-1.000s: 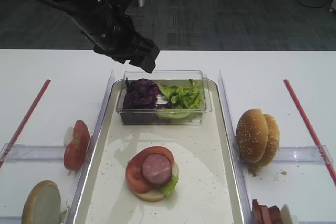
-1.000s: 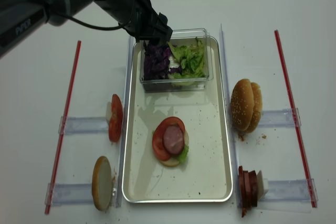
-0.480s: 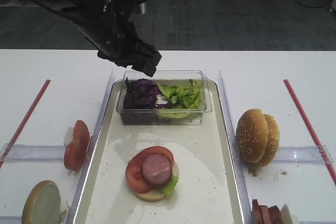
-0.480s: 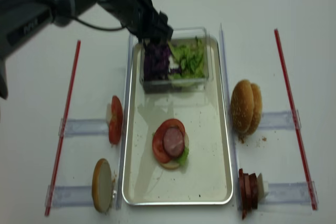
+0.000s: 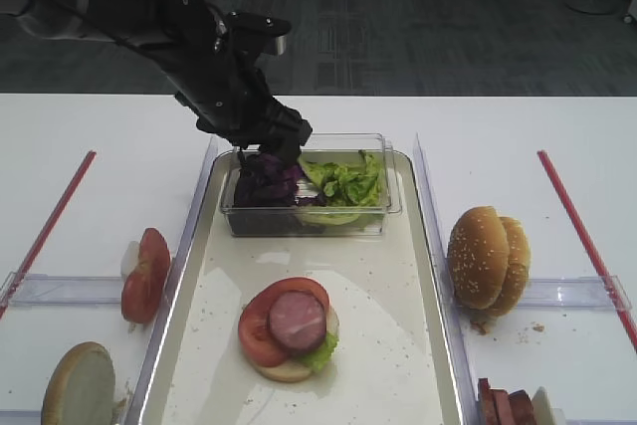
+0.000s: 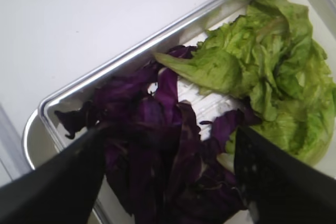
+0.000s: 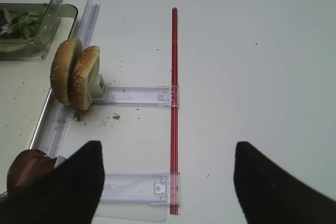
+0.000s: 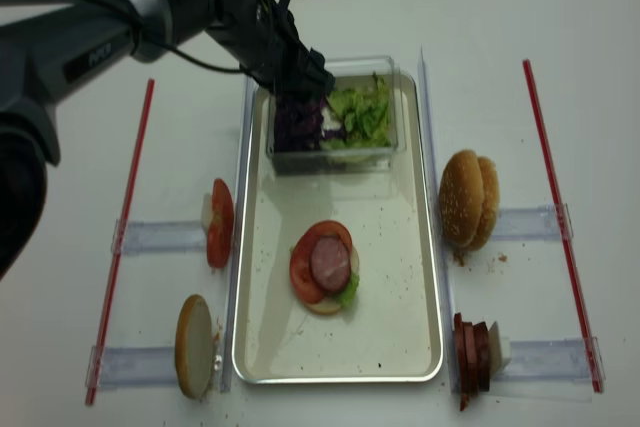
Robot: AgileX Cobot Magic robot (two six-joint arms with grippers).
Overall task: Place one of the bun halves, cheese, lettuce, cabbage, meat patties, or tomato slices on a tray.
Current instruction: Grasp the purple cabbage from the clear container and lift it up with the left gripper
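Observation:
My left gripper (image 5: pixel 270 158) (image 8: pixel 300 89) has dipped into the clear box (image 5: pixel 309 222), open. Its fingers straddle the purple cabbage (image 6: pixel 157 145) (image 5: pixel 261 184) without closing on it. Green lettuce (image 6: pixel 262 72) (image 5: pixel 344 184) fills the box's right half. The box stands at the far end of the tray (image 5: pixel 388 286) (image 8: pixel 390 237). Mid-tray lies a stack with a meat patty (image 5: pixel 297 320) over a tomato slice (image 5: pixel 259 337). My right gripper (image 7: pixel 168 182) hangs open over bare table, holding nothing. I cannot pick out any cheese.
Two bun halves (image 5: pixel 488 258) (image 7: pixel 76 74) stand on edge right of the tray, with meat patties (image 8: pixel 473 357) nearer the front. To the left are tomato slices (image 5: pixel 146 274) and a bun half (image 5: pixel 78 385). Red strips (image 5: pixel 50 221) (image 5: pixel 582 226) flank the work area.
My left gripper has come down and a little to the right, from above the box's back left corner into the box, around the cabbage.

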